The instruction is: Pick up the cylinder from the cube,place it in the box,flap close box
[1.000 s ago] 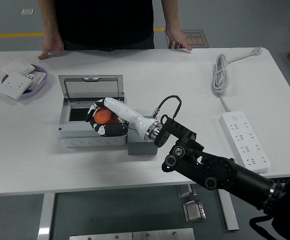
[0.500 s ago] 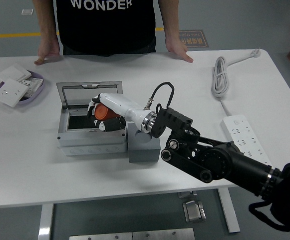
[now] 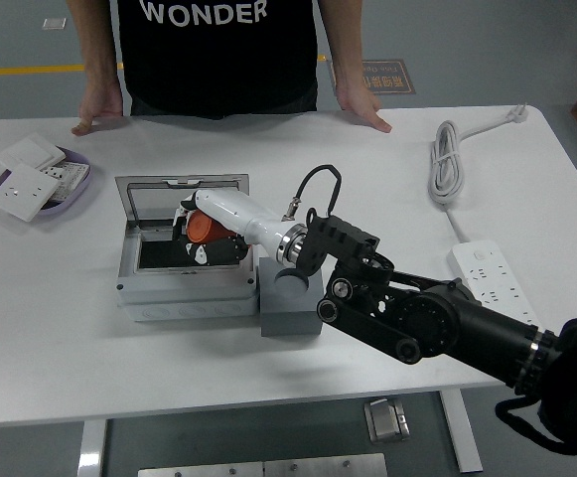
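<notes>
We are looking at a robotics lab or test workshop: a plain white worktop (image 3: pixel 89 358) on metal legs stands on a smooth grey industrial floor (image 3: pixel 30 40) marked with a yellow line (image 3: pixel 20 70). On the worktop we see electrical hardware rather than household things: a grey junction box (image 3: pixel 184 288) with a clear hinged lid, a white power strip (image 3: pixel 495 288) with its coiled cable (image 3: pixel 447 159), and a purple dish (image 3: pixel 70 189) of white wall switches (image 3: pixel 22 191). A person (image 3: pixel 218 50) stands at the far side with both hands on the worktop, watching over a black robot arm (image 3: pixel 447 328).
</notes>
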`<state>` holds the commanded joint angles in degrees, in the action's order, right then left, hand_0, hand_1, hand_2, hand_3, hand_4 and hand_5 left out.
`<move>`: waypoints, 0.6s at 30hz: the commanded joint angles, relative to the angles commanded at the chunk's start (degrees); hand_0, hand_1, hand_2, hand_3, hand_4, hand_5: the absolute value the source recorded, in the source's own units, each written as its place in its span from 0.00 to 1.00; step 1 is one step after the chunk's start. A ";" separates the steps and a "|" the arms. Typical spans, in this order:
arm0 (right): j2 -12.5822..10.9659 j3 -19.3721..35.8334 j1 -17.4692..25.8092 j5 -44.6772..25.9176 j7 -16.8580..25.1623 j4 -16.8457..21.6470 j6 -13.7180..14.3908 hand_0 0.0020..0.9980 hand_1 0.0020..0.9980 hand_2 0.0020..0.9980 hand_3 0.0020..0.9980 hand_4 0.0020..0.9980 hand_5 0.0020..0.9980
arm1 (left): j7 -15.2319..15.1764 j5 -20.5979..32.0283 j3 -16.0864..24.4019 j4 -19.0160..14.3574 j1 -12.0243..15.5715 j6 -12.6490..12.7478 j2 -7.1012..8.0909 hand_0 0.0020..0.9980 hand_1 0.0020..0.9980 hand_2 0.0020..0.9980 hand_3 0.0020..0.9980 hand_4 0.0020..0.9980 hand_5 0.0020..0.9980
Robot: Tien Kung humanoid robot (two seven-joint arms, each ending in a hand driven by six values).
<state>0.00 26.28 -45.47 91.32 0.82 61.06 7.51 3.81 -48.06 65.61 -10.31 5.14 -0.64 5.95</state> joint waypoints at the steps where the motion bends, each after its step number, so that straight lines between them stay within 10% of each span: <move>1: 0.00 -0.28 -0.14 -0.06 -0.06 0.00 -0.05 0.35 0.41 0.42 0.32 0.00 0.00 | 0.01 -0.06 0.05 0.00 -0.03 0.01 0.04 0.92 0.85 0.86 0.95 0.00 0.00; 18: 0.00 -2.66 -0.92 1.95 -0.53 -0.76 -3.64 0.37 0.45 0.46 0.38 0.00 0.00 | 0.13 -0.30 0.05 0.00 -0.04 -0.03 0.17 0.92 0.85 0.86 0.95 0.00 0.00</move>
<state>0.00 23.63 -46.39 93.27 0.29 60.30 3.87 3.95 -48.36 65.65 -10.31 5.09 -0.66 6.12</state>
